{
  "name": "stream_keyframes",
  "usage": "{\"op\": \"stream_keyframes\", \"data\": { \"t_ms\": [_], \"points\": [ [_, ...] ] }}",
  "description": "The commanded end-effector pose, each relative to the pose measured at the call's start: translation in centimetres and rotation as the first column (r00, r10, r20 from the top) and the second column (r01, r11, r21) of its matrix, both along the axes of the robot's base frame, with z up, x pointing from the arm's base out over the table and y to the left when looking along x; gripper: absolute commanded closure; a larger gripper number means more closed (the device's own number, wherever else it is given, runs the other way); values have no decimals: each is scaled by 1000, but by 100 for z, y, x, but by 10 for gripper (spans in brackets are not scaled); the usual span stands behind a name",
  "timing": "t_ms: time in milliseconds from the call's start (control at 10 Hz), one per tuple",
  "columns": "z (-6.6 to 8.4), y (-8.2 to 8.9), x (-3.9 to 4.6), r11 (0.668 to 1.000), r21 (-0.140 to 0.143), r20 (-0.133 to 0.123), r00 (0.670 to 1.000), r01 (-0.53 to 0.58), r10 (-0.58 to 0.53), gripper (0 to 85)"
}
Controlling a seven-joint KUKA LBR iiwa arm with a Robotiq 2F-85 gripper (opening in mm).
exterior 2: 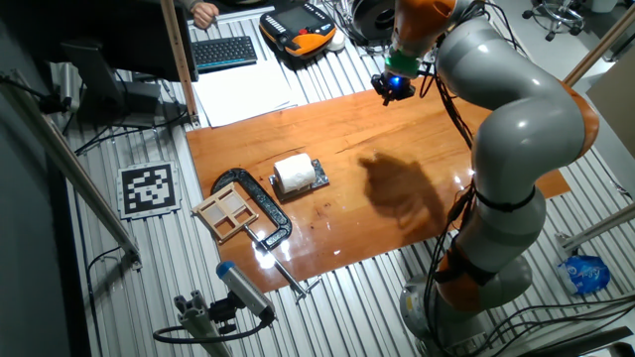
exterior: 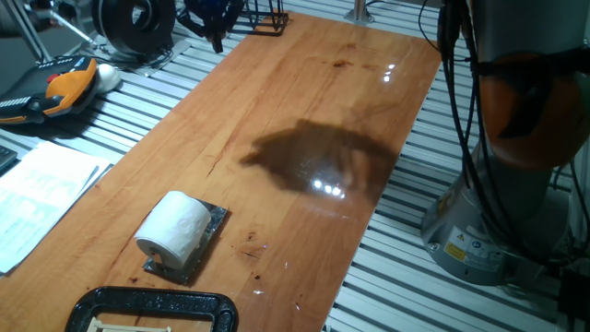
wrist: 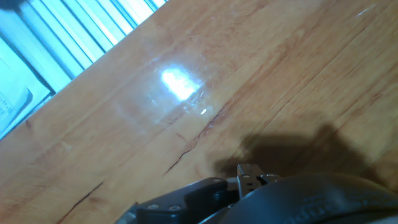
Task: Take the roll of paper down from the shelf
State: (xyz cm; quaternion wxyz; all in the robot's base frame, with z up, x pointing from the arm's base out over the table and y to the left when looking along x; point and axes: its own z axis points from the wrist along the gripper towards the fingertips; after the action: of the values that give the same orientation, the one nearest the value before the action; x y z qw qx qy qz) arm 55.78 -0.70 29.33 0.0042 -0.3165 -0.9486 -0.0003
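Observation:
The roll of paper [exterior: 173, 232] is a small white roll that lies on its side on the shelf [exterior: 214, 221], a small grey shiny metal plate on the wooden table's near end. Both also show in the other fixed view, the roll [exterior 2: 293, 173] on the plate [exterior 2: 317, 179]. My gripper [exterior 2: 394, 88] hangs above the table's far edge, well away from the roll; it shows as a dark shape at the top of one fixed view [exterior: 214, 22]. Its jaws are too small and dark to read. The hand view shows mostly bare wood with glare [wrist: 180, 84].
A black clamp [exterior: 152, 309] and a wooden frame [exterior 2: 228, 213] lie just in front of the roll. White paper sheets [exterior: 41, 194], a keyboard [exterior 2: 223, 50] and an orange pendant [exterior: 69, 83] lie beside the table. My arm's base [exterior: 479, 231] stands at the other side.

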Motion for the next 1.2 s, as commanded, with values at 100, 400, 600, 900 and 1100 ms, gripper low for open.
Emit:
{"op": "stream_keyframes", "data": {
  "t_ms": [100, 400, 600, 900, 1100],
  "points": [
    [-1, -3, 1, 998, 47, -23, 999, -48, 49, 850],
    [-1, -3, 1, 993, -19, -18, 993, -114, 113, 850],
    [-1, -3, 1, 993, -10, -3, 993, -115, 115, 850],
    [-1, -3, 1, 994, -15, 7, 994, -104, 105, 850],
    [-20, 14, 5, 999, -17, -9, 999, -33, 32, 680]
  ]
}}
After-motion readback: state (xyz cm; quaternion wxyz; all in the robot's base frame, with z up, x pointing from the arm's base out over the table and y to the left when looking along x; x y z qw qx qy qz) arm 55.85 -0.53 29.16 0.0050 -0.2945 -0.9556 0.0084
